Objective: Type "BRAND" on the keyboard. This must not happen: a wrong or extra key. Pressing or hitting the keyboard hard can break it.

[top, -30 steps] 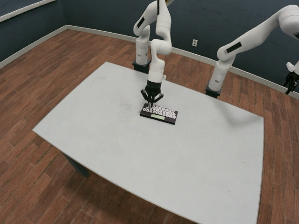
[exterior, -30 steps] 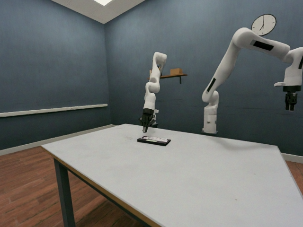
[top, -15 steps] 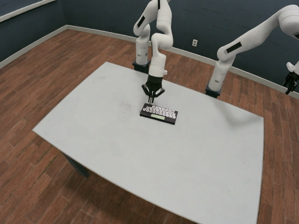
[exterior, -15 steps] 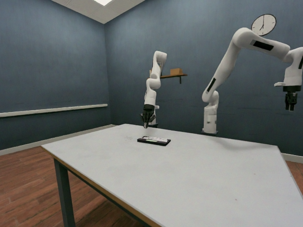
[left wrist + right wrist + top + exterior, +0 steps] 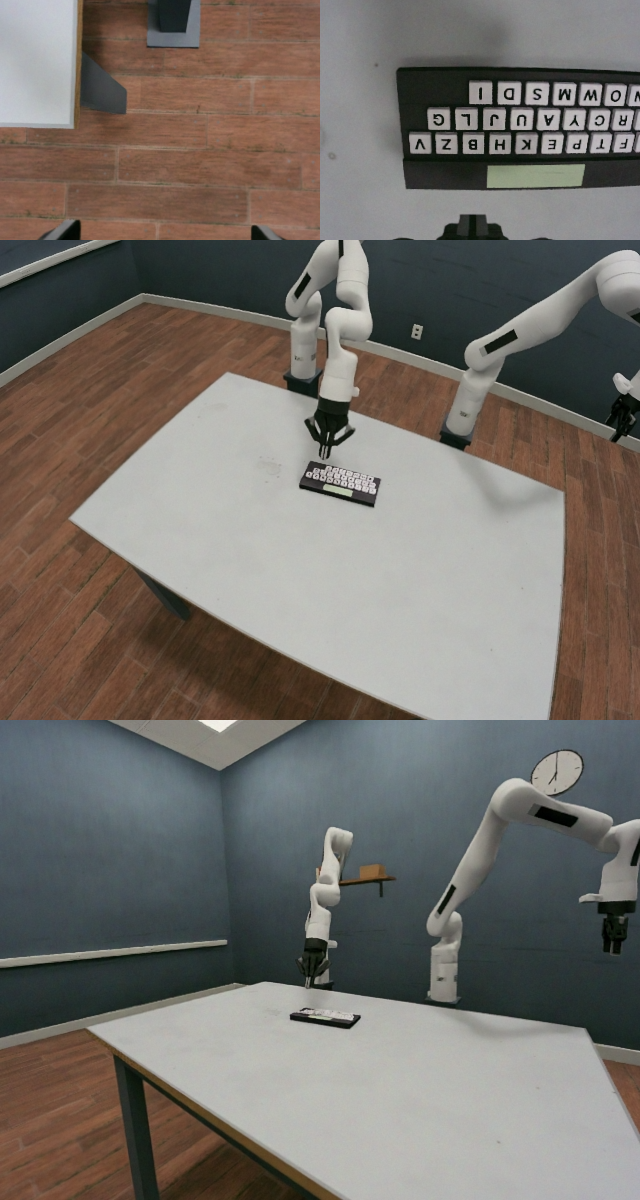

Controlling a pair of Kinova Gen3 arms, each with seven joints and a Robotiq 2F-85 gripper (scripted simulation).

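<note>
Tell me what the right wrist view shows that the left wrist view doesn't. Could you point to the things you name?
Only the right wrist view: the keyboard [image 5: 366,496] [image 5: 325,1021] [image 5: 445,175], its lettered keys and green strip [image 5: 337,491] [image 5: 320,1017] [image 5: 535,176].
Only the left wrist view: the wooden floor [image 5: 77,395] [image 5: 51,1092] [image 5: 200,165] and a dark table leg [image 5: 162,593] [image 5: 135,1128] [image 5: 102,87].
Both: part of the pale tabletop [image 5: 258,550] [image 5: 310,1081] [image 5: 35,60] [image 5: 360,210] and gripper fingertips.

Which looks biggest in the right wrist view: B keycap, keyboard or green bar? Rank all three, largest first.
1. Keyboard, though its right end runs out of frame
2. Green bar
3. B keycap
</note>
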